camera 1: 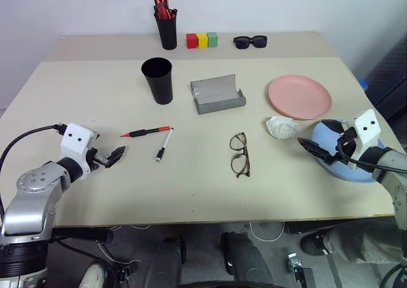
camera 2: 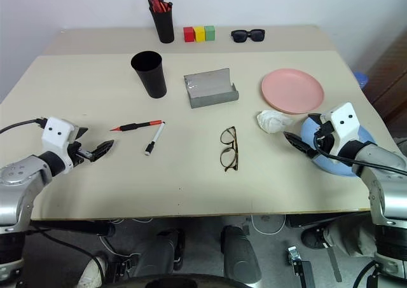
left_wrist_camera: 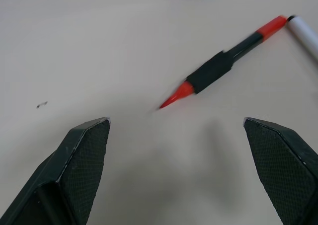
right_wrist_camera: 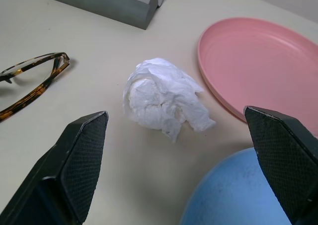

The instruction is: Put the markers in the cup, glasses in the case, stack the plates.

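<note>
A red-and-black marker [camera 1: 146, 133] and a white marker [camera 1: 163, 145] lie left of centre on the table, in front of an upright black cup [camera 1: 158, 80]. My left gripper [camera 1: 116, 156] is open just left of the red marker's tip [left_wrist_camera: 171, 100], low over the table and holding nothing. Tortoiseshell glasses [camera 1: 240, 154] lie unfolded at the centre, with an open grey case [camera 1: 217, 94] behind them. A pink plate [camera 1: 300, 96] lies at the right. My right gripper [camera 1: 315, 147] hovers open over the near blue plate [right_wrist_camera: 238, 190], pointing at a crumpled tissue [right_wrist_camera: 161, 98].
A black holder with orange markers [camera 1: 166, 27], three coloured blocks [camera 1: 201, 40] and black sunglasses [camera 1: 250, 41] stand along the back of the table. The blue plate lies close to the table's right front edge.
</note>
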